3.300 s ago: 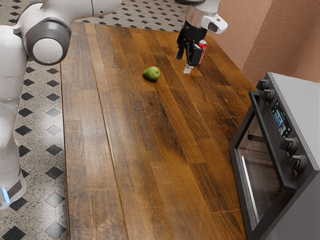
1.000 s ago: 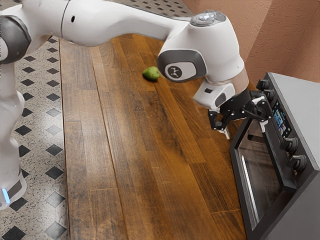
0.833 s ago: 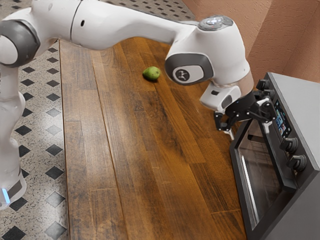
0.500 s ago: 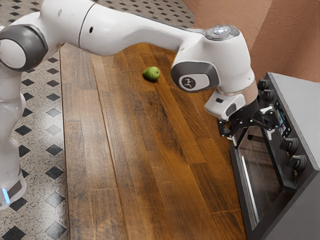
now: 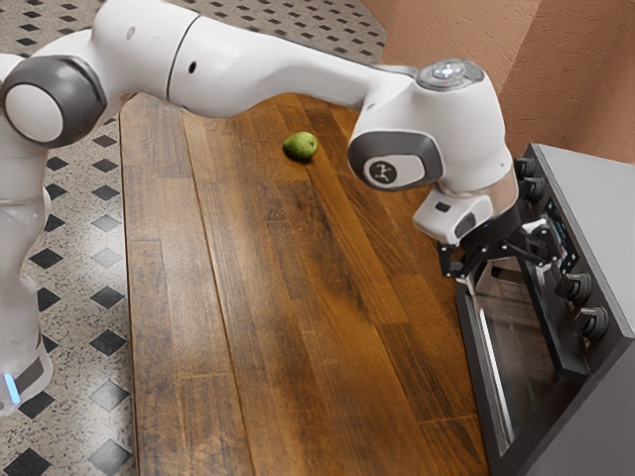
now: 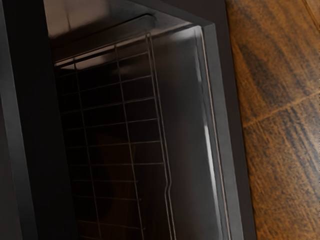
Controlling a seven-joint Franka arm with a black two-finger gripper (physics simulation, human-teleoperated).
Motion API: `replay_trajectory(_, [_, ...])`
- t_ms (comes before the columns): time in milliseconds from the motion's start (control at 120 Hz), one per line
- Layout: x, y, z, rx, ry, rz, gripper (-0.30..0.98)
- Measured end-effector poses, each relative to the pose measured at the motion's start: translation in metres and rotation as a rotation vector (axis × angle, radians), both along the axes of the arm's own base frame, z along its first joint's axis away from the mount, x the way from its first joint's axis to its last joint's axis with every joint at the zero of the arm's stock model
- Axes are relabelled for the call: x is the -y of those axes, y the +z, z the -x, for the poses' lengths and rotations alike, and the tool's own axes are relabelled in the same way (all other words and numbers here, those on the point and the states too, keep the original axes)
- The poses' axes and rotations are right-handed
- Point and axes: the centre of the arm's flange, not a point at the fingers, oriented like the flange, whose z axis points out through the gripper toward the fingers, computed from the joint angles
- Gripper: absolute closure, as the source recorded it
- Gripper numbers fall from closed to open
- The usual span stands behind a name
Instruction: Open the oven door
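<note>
1. On the exterior view's left, the worktop (image 5: 288, 307) has its long edge beside the tiled floor (image 5: 89, 268); a broad stretch of wood between that edge and the oven gives me room to move.
2. The green fruit (image 5: 300, 147) lies near the worktop's far edge.
3. My gripper (image 5: 509, 270) is at the far part of the oven door, fingers spread apart.
4. The oven door (image 5: 508, 347) stands shut along the worktop's right edge; my wrist view adds the wire rack (image 6: 124, 102) behind its glass.
5. Farthest right, the exterior view adds knobs (image 5: 573, 288) above the handle (image 5: 554, 319).
</note>
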Motion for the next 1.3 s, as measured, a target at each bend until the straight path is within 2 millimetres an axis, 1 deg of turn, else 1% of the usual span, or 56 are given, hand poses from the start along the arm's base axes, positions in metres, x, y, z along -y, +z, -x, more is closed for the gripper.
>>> replay_trajectory(83, [-0.003, 0.0, 0.001, -0.007, 0.005, -0.003, 0.0])
replay_trajectory(175, [0.004, 0.002, 0.009, -0.018, -0.006, -0.008, 0.03])
replay_trajectory(250, [0.007, -0.003, 0.016, -0.039, -0.011, -0.018, -0.01])
replay_trajectory(333, [0.013, -0.008, 0.038, -0.061, -0.025, -0.035, 0.01])
replay_trajectory(375, [0.013, -0.011, 0.053, -0.073, -0.03, -0.048, 0.02])
replay_trajectory(400, [0.011, -0.016, 0.066, -0.086, -0.032, -0.059, 0.02])
replay_trajectory(450, [0.001, -0.027, 0.102, -0.113, -0.031, -0.089, 0.02])
replay_trajectory(467, [-0.005, -0.028, 0.122, -0.119, -0.029, -0.103, 0.09])
replay_trajectory(483, [-0.005, -0.028, 0.144, -0.122, -0.036, -0.116, 0.11])
replay_trajectory(517, [0.005, -0.031, 0.195, -0.126, -0.073, -0.151, 0.09])
replay_trajectory(533, [0.011, -0.026, 0.228, -0.121, -0.09, -0.167, 0.08])
replay_trajectory(550, [0.021, -0.015, 0.265, -0.101, -0.114, -0.183, 0.07])
replay_trajectory(567, [0.036, 0.002, 0.304, -0.069, -0.144, -0.198, 0.06])
replay_trajectory(575, [0.043, 0.014, 0.321, -0.048, -0.155, -0.2, 0.06])
replay_trajectory(592, [0.054, 0.057, 0.352, 0.013, -0.171, -0.178, 0.05])
replay_trajectory(608, [0.055, 0.1, 0.374, 0.066, -0.168, -0.143, 0.04])
replay_trajectory(625, [0.048, 0.139, 0.385, 0.098, -0.149, -0.1, 0.04])
replay_trajectory(633, [0.043, 0.155, 0.387, 0.106, -0.136, -0.079, 0.04])
replay_trajectory(642, [0.036, 0.168, 0.386, 0.106, -0.12, -0.059, 0.03])
replay_trajectory(650, [0.029, 0.181, 0.38, 0.098, -0.1, -0.038, 0.03])
replay_trajectory(667, [0.013, 0.203, 0.357, 0.065, -0.052, 0.005, 0.03])
replay_trajectory(692, [-0.01, 0.22, 0.31, -0.01, 0.028, 0.053, 0.02])
replay_trajectory(708, [-0.023, 0.223, 0.28, -0.061, 0.08, 0.073, 0.02])
replay_trajectory(725, [-0.034, 0.217, 0.247, -0.12, 0.135, 0.084, 0.02])
replay_trajectory(750, [-0.052, 0.203, 0.2, -0.205, 0.222, 0.094, 0.02])
replay_trajectory(792, [-0.083, 0.177, 0.137, -0.318, 0.37, 0.108, 0.01])
replay_trajectory(817, [-0.108, 0.164, 0.108, -0.363, 0.475, 0.12, 0.01])
replay_trajectory(850, [-0.148, 0.154, 0.083, -0.401, 0.618, 0.136, 0.01])
replay_trajectory(883, [-0.189, 0.153, 0.073, -0.419, 0.751, 0.153, 0.01])
replay_trajectory(908, [-0.212, 0.157, 0.075, -0.426, 0.832, 0.169, 0.01])
replay_trajectory(925, [-0.224, 0.161, 0.079, -0.428, 0.877, 0.18, 0.0])
replay_trajectory(950, [-0.237, 0.166, 0.084, -0.431, 0.937, 0.195, 0.0])
replay_trajectory(1008, [-0.259, 0.189, 0.097, -0.396, 1.058, 0.25, 0.0])
replay_trajectory(1042, [-0.273, 0.19, 0.097, -0.389, 1.13, 0.269, 0.0])
replay_trajectory(1067, [-0.285, 0.178, 0.085, -0.399, 1.194, 0.265, 0.0])
replay_trajectory(1100, [-0.295, 0.155, 0.069, -0.431, 1.267, 0.255, 0.0])
replay_trajectory(1158, [-0.306, 0.104, 0.042, -0.522, 1.358, 0.232, 0.0])
replay_trajectory(1192, [-0.311, 0.083, 0.032, -0.556, 1.397, 0.227, 0.0])
replay_trajectory(1242, [-0.313, 0.067, 0.024, -0.58, 1.439, 0.234, 0.0])
replay_trajectory(1300, [-0.313, 0.062, 0.022, -0.586, 1.482, 0.254, 0.0])
